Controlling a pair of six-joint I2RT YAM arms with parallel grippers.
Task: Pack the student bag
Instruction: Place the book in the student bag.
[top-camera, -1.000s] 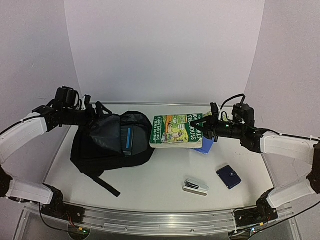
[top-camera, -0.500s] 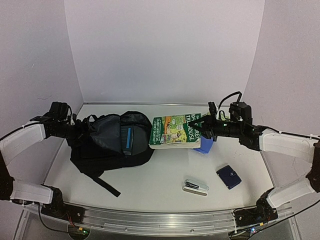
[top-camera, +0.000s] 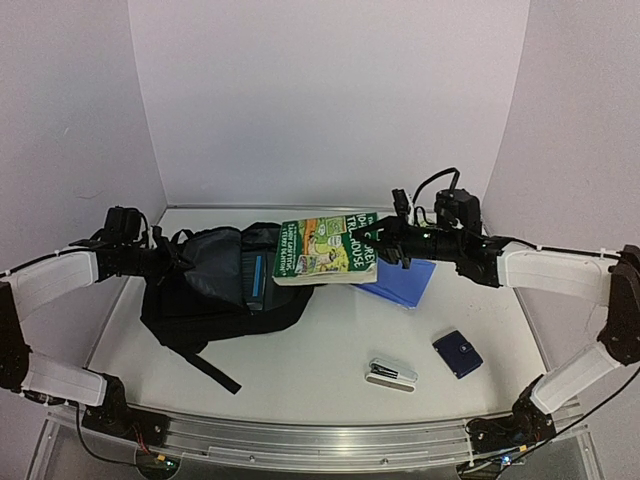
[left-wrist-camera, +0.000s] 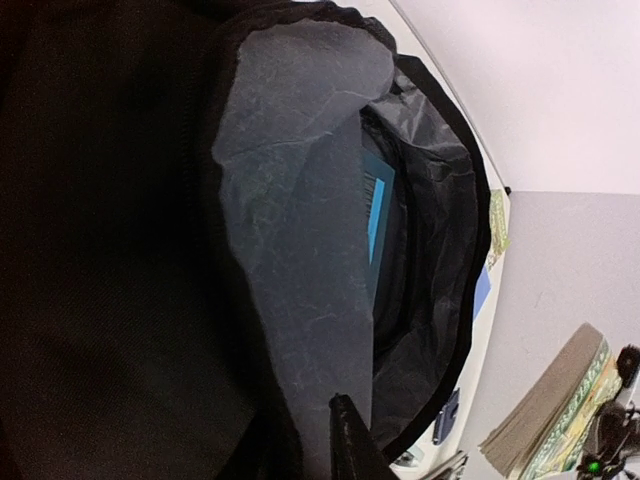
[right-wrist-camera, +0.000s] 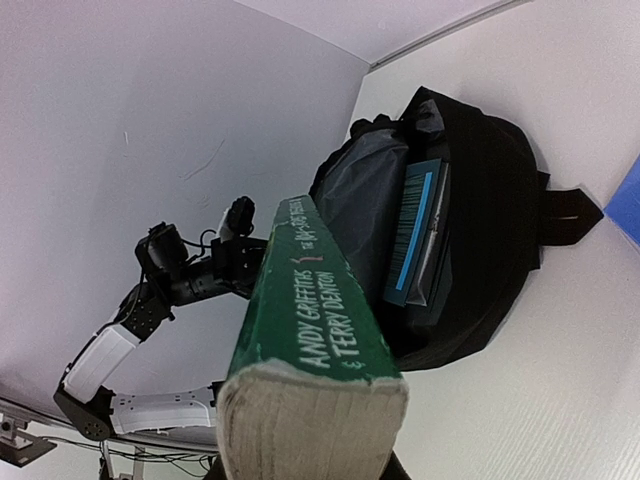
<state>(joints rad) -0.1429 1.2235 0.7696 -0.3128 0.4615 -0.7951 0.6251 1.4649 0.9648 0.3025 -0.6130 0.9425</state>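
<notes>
The student bag (top-camera: 215, 300) lies open at the left of the table, black outside with grey lining (left-wrist-camera: 300, 200). A dark book with a blue stripe (top-camera: 257, 280) stands inside its mouth (right-wrist-camera: 415, 235). My left gripper (top-camera: 165, 262) is at the bag's left rim, shut on the fabric; only one finger (left-wrist-camera: 350, 445) shows against the lining. My right gripper (top-camera: 392, 243) is shut on the end of a thick green paperback (top-camera: 325, 250), holding it in the air just right of the bag's opening, cover (right-wrist-camera: 320, 300) up.
A blue notebook (top-camera: 405, 282) lies flat under the right arm. A dark blue wallet-like case (top-camera: 457, 353) and a stapler (top-camera: 392, 375) sit at the front right. Walls close in the table at the back and sides.
The right gripper carried the green paperback left and upward toward the bag, uncovering the blue notebook. The left gripper drew back to the bag's rim and closed on it.
</notes>
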